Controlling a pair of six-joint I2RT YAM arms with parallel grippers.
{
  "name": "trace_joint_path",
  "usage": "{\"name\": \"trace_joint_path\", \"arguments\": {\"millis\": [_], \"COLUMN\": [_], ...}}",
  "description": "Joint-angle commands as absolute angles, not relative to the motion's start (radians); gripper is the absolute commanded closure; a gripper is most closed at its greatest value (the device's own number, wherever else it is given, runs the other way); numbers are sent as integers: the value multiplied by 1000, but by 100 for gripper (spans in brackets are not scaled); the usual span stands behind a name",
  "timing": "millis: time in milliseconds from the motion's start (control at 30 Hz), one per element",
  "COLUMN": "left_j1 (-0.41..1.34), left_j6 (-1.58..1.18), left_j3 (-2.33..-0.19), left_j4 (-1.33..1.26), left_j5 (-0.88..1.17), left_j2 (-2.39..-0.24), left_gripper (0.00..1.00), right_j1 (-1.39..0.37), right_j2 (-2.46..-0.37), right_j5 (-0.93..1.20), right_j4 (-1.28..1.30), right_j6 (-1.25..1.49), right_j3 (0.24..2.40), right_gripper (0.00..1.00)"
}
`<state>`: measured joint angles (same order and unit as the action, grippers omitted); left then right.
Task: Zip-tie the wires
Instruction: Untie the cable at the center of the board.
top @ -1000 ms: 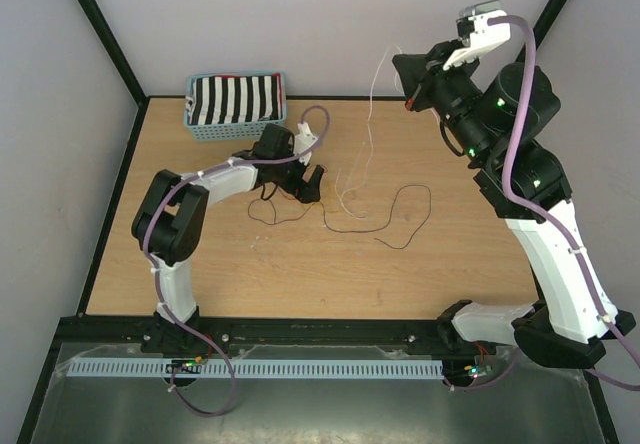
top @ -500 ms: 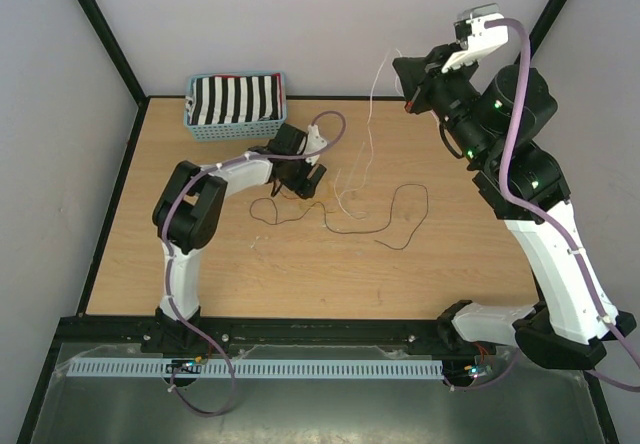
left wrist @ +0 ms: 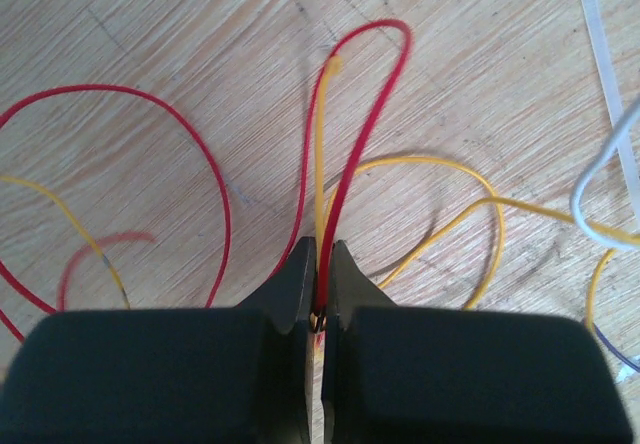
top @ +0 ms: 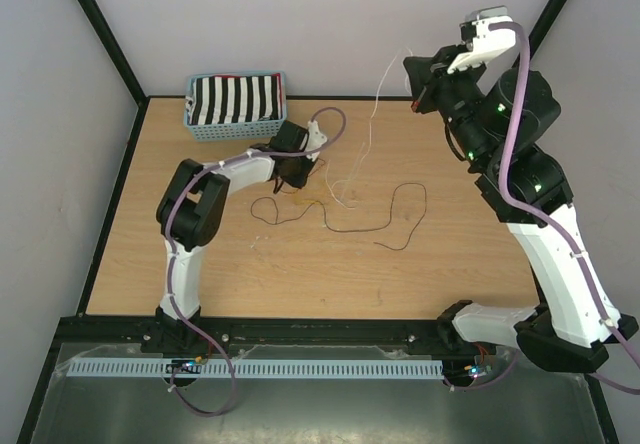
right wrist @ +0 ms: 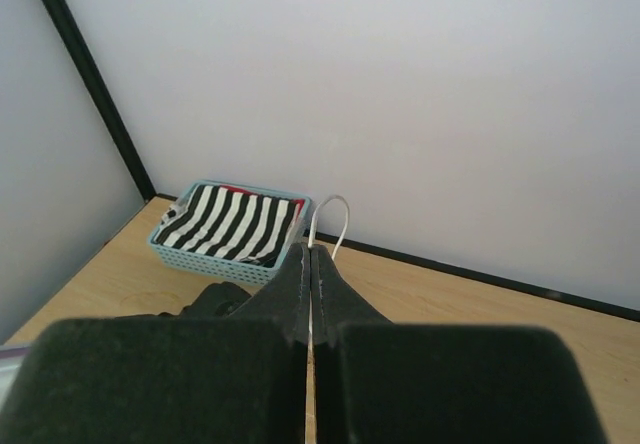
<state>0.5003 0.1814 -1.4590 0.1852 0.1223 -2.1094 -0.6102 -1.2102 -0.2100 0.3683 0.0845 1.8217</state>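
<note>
Left gripper [left wrist: 320, 286]: low on the table [top: 200, 274], pinched shut on red and yellow wires [left wrist: 352, 164].
Wires: looped mid-table, toward the far side; black wire [top: 400, 226] trails right.
Right gripper [right wrist: 309, 299]: raised far right, closed on a white strand [right wrist: 330, 198].

Table [left wrist: 150, 24]: pale wood, matt, fine grain, faint scratches. Wires [left wrist: 368, 139]: smooth, glossy coating. Left gripper [left wrist: 320, 264]: matt black plastic. Strip [left wrist: 598, 34]: whitish, translucent, likely plastic. Basket [top: 237, 129]: pale blue plastic lattice. Cloth [top: 235, 99] inside: striped, matt fabric.
</note>
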Motion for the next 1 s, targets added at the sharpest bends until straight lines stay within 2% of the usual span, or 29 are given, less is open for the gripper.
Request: {"name": "trace_joint_path", "arguments": {"millis": [0, 300, 633, 967], "left_j1": [437, 300, 35, -107], "left_j6": [118, 36, -66, -111], "left_j3": [-1451, -1353, -1336, -1374], "left_j4": [231, 285, 349, 361], "left_j5": [100, -13, 9, 13], "left_j2": [-2123, -1911, -1801, -1905], "left_gripper": [100, 100, 100, 100], "right_j1": [-612, -611, -557, -445], "right_j2": [-1180, -1173, -1209, -1191], "right_j5": [-304, -801, -1034, -1112], "right_j4": [343, 338, 292, 288], "right_j6": [29, -178, -312, -352], "right_j3": [1828, 1825, 1774, 1732], "right_gripper": [100, 100, 100, 100]}}
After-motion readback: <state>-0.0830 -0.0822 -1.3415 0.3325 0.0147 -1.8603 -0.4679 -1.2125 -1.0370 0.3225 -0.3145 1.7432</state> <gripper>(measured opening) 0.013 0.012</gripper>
